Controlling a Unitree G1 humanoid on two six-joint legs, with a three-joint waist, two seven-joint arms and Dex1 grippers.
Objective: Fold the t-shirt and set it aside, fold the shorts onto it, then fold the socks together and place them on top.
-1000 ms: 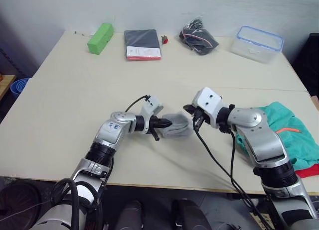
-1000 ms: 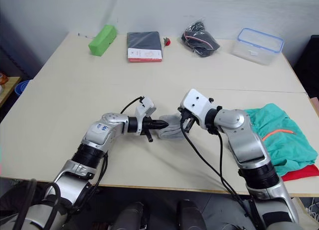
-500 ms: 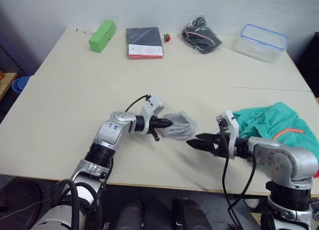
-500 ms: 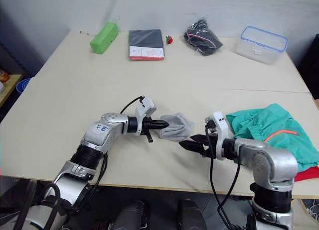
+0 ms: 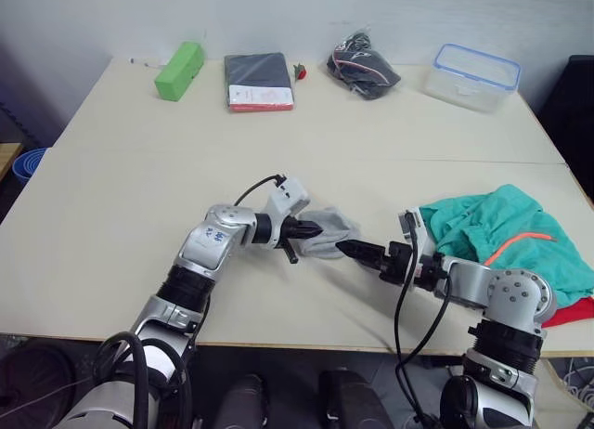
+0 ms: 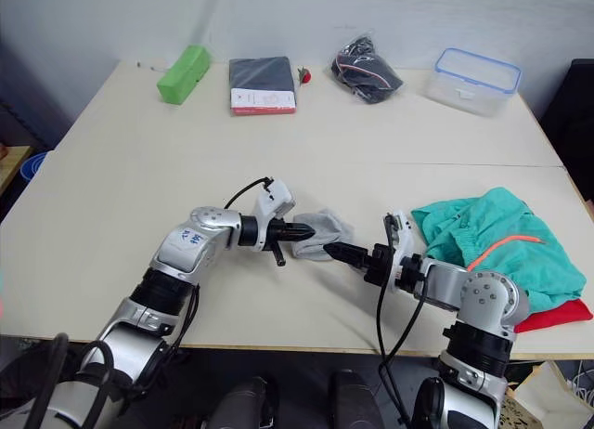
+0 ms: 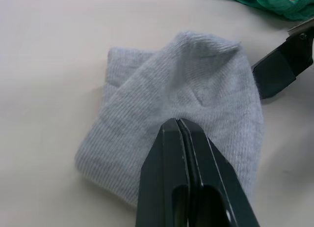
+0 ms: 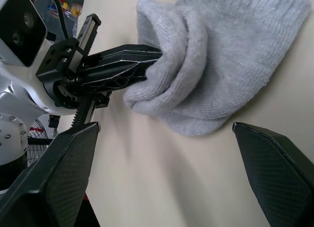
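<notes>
Socks [image 5: 327, 238] lie bunched mid-desk [image 5: 139, 197], where we see the left gripper [image 5: 309, 231] clamped on their edge. Just beside them our right gripper [image 5: 357, 253] is spread wide; the shorts [image 5: 501, 229] sit beyond it.

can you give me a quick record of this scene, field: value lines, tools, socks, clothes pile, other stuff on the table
left tool: shut on the socks, mid-table
right tool: open, fingers wide apart, tips near the socks' near edge, not gripping
socks: light grey, bunched together, flat on the table
shorts: teal, orange drawstring, loosely heaped at the robot's right, on the t-shirt
t-shirt: red, only an edge peeks out under the shorts
far edge: green block, dark flat packet, black bundle, clear lidded box
</notes>
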